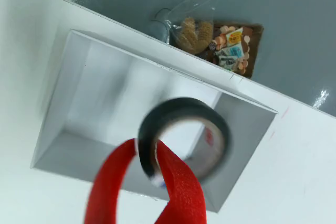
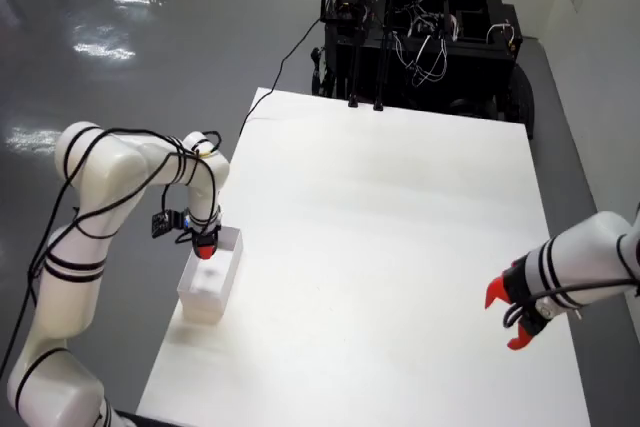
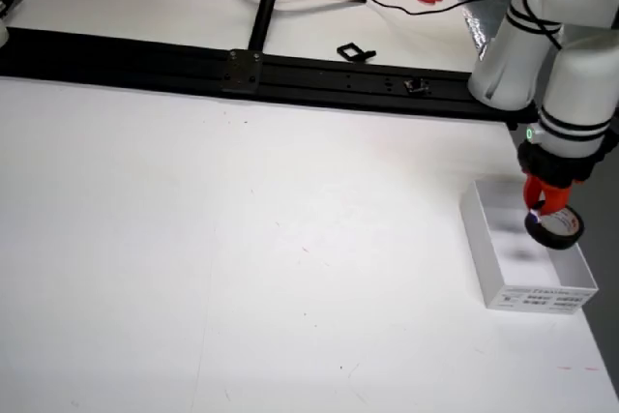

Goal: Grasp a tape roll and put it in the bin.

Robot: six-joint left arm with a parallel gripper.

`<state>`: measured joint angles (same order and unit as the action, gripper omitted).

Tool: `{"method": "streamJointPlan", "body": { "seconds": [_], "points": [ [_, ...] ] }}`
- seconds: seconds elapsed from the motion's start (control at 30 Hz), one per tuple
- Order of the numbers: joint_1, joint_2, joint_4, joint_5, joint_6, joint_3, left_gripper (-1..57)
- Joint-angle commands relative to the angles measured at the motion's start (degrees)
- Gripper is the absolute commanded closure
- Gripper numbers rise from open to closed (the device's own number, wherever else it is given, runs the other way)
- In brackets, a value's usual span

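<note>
The gripper [image 1: 156,169] held the tape roll [image 1: 184,136] above the open bin [image 1: 73,93]. In the view that rides on the gripper, the two red fingers [image 1: 181,184] were clamped on the wall of the black roll, one inside the ring and one outside. The white bin lay directly below the fingers, on the white table [image 1: 304,161]. In the view from the side, the roll [image 3: 554,227] hung from the fingertips over the bin [image 3: 527,287], not touching its floor.

Lighting bright, even, overhead. Glare patches lay on the grey floor [image 2: 110,22]. The tape roll [image 1: 184,137] was blurred in the gripper-mounted view; shadows were soft.
</note>
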<state>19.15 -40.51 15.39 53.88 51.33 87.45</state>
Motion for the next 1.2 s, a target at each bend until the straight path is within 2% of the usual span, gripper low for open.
{"method": "streamJointPlan", "body": {
  "seconds": [0.03,0.23,0.33,0.43,0.5,0.63,0.9,1.07,1.2],
  "points": [
    [0.72,-1.42,0.52,-2.73,0.79,0.00,38.0],
    [1.77,-1.50,0.35,-2.73,0.79,-0.09,37.4],
    [1.95,-1.50,0.35,-1.59,0.70,-0.09,45.3],
    [2.65,-1.33,0.35,-0.80,0.70,-0.18,56.7],
    [3.62,-0.19,0.61,0.52,0.43,-0.18,57.0],
    [6.61,6.05,3.25,4.65,0.35,-0.18,57.0],
    [14.52,17.65,3.42,9.40,0.08,-0.18,57.0],
    [21.37,20.64,3.42,11.33,-0.44,-0.18,57.0],
    [27.87,21.35,3.16,11.24,-1.41,-0.27,57.0]
  ]
}}
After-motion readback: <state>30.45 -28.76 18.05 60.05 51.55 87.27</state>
